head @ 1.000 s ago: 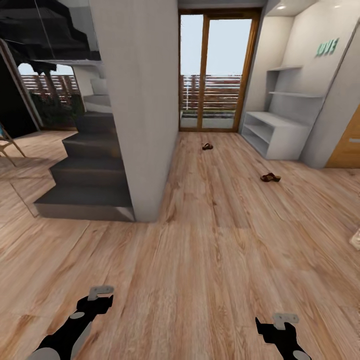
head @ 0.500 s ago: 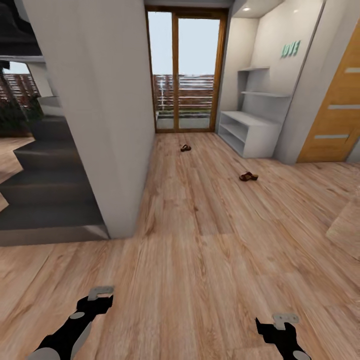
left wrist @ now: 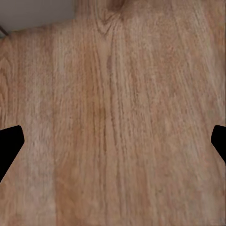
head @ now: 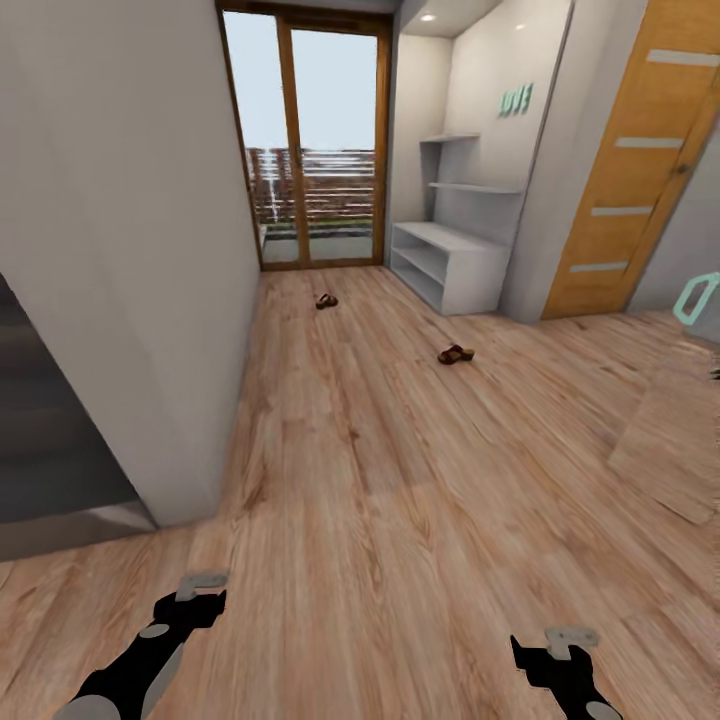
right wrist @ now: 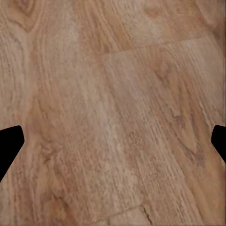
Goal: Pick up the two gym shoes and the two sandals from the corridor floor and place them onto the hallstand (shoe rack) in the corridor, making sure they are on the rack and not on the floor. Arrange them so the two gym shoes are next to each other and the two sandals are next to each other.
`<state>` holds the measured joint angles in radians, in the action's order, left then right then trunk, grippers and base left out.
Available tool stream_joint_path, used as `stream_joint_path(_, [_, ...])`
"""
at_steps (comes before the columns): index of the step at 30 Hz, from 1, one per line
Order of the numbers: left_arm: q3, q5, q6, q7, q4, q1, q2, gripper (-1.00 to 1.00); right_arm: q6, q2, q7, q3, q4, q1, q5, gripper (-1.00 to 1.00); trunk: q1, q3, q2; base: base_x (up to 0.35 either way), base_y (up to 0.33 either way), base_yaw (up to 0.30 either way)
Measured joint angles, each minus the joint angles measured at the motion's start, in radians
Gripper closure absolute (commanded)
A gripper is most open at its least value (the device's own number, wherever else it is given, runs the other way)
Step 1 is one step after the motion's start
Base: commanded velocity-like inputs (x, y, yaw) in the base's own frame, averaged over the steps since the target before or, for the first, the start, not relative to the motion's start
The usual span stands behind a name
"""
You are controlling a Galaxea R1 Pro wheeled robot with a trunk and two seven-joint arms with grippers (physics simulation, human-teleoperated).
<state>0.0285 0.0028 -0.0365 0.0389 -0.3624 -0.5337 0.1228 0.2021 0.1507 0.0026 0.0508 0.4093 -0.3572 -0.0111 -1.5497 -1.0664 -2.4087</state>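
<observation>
We are looking down a corridor floor (head: 400,480) toward the shoe rack (head: 455,265), our landmark. One sandal (head: 455,354) is lying just in front of it, the other sandal (head: 326,300) off to its left, near the glass door (head: 310,150). Our left gripper (left wrist: 113,146) and right gripper (right wrist: 113,146) are hanging spread wide, empty, over bare planks.

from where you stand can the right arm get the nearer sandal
Probably not yet. The nearer sandal lies far up the floor, well beyond the right gripper. Nothing blocks the way; the base likely has to drive closer.
</observation>
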Motion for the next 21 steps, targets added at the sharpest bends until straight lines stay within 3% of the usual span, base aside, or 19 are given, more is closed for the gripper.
stream_joint_path(9, [0.0,0.0,0.001,0.0,-0.001,0.0,0.0,-1.0,0.0,0.0,-0.001,0.0,0.0,0.0,0.0,-1.0,0.0,0.0,0.0,0.34,0.0,-0.254])
stream_joint_path(21, [0.0,0.0,0.001,0.0,-0.002,0.0,0.001,-1.0,0.0,0.0,-0.004,0.0,0.0,0.0,0.0,-1.0,0.0,0.0,0.0,0.34,0.0,-0.047])
